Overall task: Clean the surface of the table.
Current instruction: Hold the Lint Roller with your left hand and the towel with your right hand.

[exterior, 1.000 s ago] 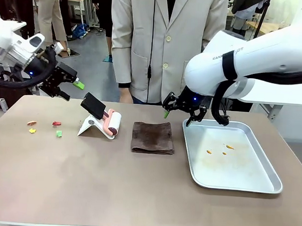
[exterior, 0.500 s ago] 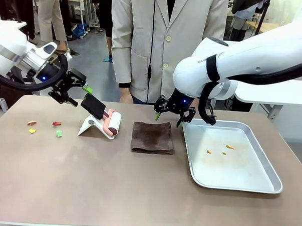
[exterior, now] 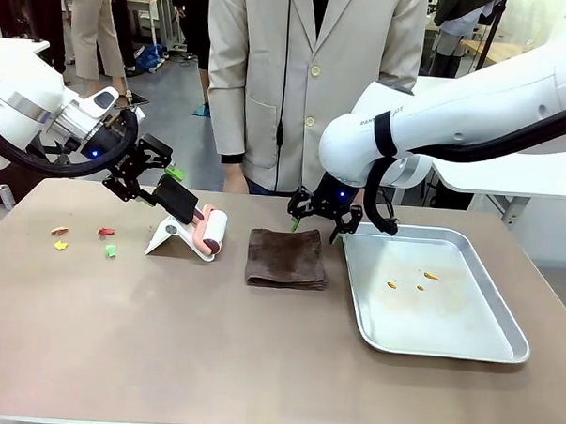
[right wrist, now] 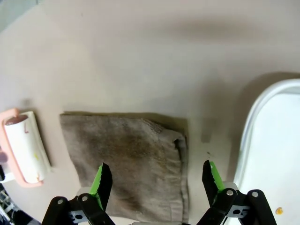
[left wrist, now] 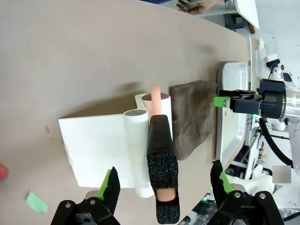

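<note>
The tan table (exterior: pixel 211 359) carries several small coloured scraps (exterior: pixel 106 232) at its left. A lint roller (exterior: pixel 210 231) with a black handle (exterior: pixel 176 198) leans on a white stand (exterior: pixel 169 235). My left gripper (exterior: pixel 153 181) hovers open at the handle's upper end. In the left wrist view the handle (left wrist: pixel 161 173) lies between the open fingers (left wrist: pixel 108 186), untouched. A folded brown cloth (exterior: pixel 286 257) lies mid-table. My right gripper (exterior: pixel 317 225) hangs open just above its far edge. In the right wrist view that gripper (right wrist: pixel 157 180) straddles the cloth (right wrist: pixel 126 159).
A silver tray (exterior: pixel 502 348) holding a few orange scraps (exterior: pixel 431 275) sits at the right, close beside the cloth. A person in a pale jacket (exterior: pixel 307 82) stands at the far edge. The near half of the table is bare except for part of the tray.
The left gripper has swung right and down to the roller's handle. The right gripper has moved left from the tray's far corner to above the cloth. Both stayed open.
</note>
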Action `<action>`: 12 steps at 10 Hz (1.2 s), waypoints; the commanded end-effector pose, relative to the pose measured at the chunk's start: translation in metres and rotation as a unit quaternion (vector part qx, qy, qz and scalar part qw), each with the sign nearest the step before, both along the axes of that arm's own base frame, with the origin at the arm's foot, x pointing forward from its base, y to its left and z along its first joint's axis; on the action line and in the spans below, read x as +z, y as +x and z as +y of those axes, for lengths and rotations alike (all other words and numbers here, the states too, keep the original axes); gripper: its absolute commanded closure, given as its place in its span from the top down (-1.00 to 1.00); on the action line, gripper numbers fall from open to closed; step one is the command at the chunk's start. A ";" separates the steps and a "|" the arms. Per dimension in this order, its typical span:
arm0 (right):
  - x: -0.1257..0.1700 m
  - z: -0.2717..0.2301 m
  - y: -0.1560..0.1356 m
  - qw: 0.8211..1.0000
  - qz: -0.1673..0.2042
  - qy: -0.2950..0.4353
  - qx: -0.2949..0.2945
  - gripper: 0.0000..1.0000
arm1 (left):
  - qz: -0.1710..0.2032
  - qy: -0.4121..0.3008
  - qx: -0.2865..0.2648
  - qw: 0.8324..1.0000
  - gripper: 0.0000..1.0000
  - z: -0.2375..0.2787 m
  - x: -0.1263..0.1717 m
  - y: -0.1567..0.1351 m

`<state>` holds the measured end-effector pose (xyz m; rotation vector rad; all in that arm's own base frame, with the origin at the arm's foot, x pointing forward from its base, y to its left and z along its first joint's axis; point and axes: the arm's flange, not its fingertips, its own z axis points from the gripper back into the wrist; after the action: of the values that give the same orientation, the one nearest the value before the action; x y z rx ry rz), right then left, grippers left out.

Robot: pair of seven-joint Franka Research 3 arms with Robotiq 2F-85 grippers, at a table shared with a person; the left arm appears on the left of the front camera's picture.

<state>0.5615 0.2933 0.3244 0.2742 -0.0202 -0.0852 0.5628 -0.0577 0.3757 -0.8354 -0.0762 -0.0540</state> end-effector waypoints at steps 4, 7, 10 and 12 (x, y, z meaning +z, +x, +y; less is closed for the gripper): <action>-0.010 0.012 -0.010 0.994 0.035 -0.063 0.079 1.00 | 0.003 -0.012 0.004 1.000 1.00 -0.002 0.000 0.000; -0.022 0.017 -0.014 0.994 0.029 -0.061 0.082 1.00 | -0.001 -0.014 0.000 1.000 1.00 -0.002 0.000 -0.001; -0.027 0.022 -0.013 0.994 0.028 -0.069 0.075 1.00 | -0.003 -0.016 -0.002 1.000 1.00 -0.002 0.000 -0.001; -0.027 0.025 -0.013 0.994 0.027 -0.066 0.078 1.00 | -0.004 -0.016 -0.005 1.000 1.00 -0.002 -0.001 -0.001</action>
<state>0.5434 0.3146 0.2973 0.1590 0.0792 0.0570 0.5624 -0.0584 0.3754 -0.8443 -0.0742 -0.0524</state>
